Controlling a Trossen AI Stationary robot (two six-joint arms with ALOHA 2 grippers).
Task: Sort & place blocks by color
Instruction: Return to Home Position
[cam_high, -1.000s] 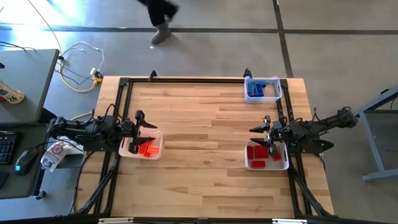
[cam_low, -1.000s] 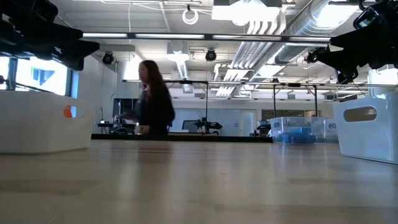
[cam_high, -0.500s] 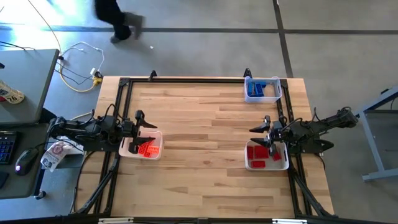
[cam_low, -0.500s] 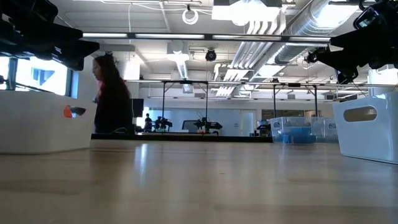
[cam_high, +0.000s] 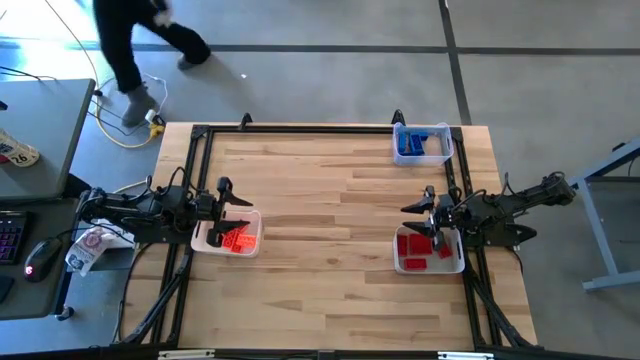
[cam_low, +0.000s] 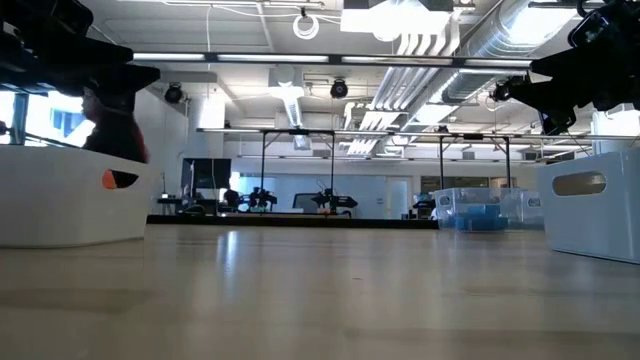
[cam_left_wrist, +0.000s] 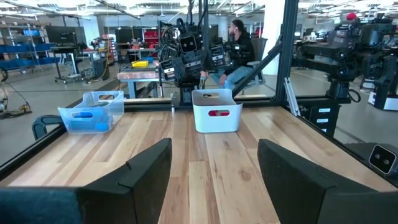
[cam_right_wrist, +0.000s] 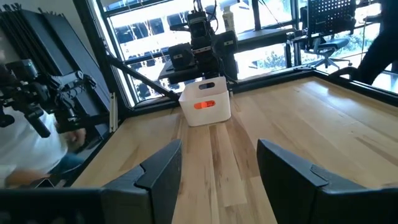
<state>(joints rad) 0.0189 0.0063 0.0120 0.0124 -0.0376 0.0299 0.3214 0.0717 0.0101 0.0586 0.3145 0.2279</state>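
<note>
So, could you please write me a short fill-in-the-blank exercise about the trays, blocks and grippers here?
1. The blocks in the far tray are ___.
2. The left tray, nearest the left gripper, holds blocks coloured ___.
3. The right tray, nearest the right gripper, holds blocks coloured ___.
4. Both grippers hold nothing and are ___.
Missing words: blue; orange; red; open.

Grey concrete floor (cam_high: 350, 70) around the wooden table (cam_high: 330, 210), pale ducts (cam_low: 440, 60) overhead, seemingly bright windows (cam_right_wrist: 149, 22) beyond.

wooden table (cam_high: 330, 215) with three bins (cam_high: 430, 268)
</note>
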